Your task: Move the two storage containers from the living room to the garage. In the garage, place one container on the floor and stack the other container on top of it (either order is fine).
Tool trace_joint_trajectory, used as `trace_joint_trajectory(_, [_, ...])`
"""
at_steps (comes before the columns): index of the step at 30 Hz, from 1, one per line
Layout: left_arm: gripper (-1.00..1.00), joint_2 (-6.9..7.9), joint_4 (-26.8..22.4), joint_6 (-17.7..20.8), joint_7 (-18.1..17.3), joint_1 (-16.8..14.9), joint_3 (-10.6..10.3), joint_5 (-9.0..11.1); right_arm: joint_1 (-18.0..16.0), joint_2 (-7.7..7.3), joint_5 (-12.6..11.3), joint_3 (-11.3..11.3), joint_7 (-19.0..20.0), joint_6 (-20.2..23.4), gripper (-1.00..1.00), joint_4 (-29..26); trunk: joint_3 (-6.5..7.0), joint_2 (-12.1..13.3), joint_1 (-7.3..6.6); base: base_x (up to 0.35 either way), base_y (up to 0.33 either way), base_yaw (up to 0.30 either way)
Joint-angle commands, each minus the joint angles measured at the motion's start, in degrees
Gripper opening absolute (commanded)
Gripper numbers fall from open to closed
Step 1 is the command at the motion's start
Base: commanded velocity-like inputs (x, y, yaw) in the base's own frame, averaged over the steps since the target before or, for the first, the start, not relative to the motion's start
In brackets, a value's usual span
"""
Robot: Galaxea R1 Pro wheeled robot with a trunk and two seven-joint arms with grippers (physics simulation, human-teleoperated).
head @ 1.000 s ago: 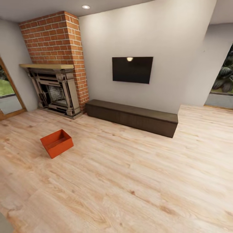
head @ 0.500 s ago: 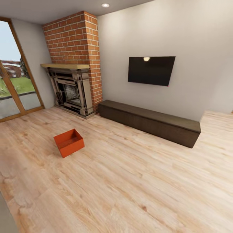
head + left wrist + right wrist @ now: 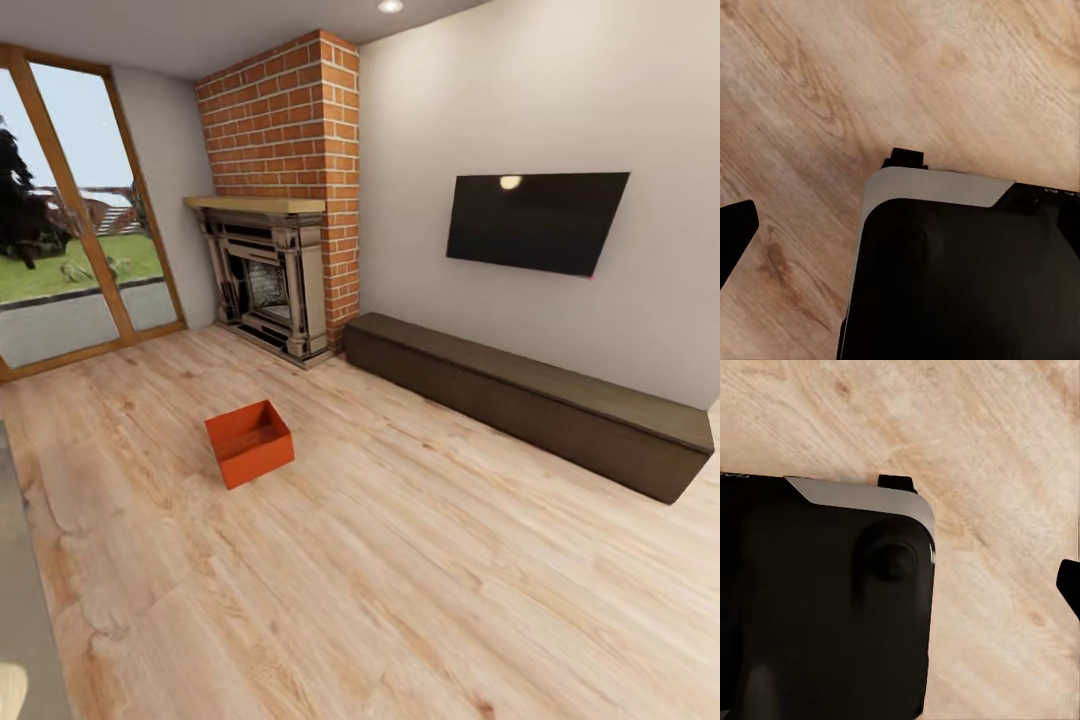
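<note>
Under both wrist cameras you have the robot's own black and grey body (image 3: pixel 960 270) over the light wood-plank floor (image 3: pixel 400 600). A dark finger tip (image 3: pixel 733 232) pokes in at the edge of the left wrist view, and another dark finger tip (image 3: pixel 1069 585) at the edge of the right wrist view (too little of either for you to judge the gap, so I cannot tell whether either gripper is wide, narrow or holding anything).

From the head camera, bare planks run out ahead of you. Out on them, toward the left, sits one storage container (image 3: pixel 250 442), orange-red, open top up, resting flat on the wood and turned at an angle to the walls. Nothing touches it.

Beyond it, against the far wall, you see a long low dark cabinet (image 3: pixel 530 400) running off to the right. A black wall TV (image 3: pixel 535 222) hangs above that cabinet. To the cabinet's left stands the brick fireplace (image 3: pixel 285 190) with its wooden mantel (image 3: pixel 255 204). Farther left, a wood-framed glass door (image 3: pixel 70 220) shows grass and trees outside.
</note>
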Motion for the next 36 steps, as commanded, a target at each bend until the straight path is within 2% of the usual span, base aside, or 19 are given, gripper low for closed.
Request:
trace_joint_trajectory(1, [1.00,-0.03,0.1,-0.2,0.0,0.0,0.2,0.4,-0.1,0.05,-0.5,0.5,0.0,-0.3,1.00,0.2,-0.06,0.0,0.04,0.323,0.000,0.268])
trace_joint_trajectory(20, [1.00,-0.06,0.1,-0.2,0.0,0.0,0.2,0.4,-0.1,0.05,-0.5,0.5,0.0,-0.3,1.00,0.2,-0.06,0.0,0.04,0.323,0.000,0.261])
trace_joint_trajectory(36, [1.00,-0.03,0.1,-0.2,0.0,0.0,0.2,0.4,-0.1,0.05,-0.5,0.5,0.0,-0.3,1.00,0.2,-0.06,0.0,0.04,0.323,0.000,0.019])
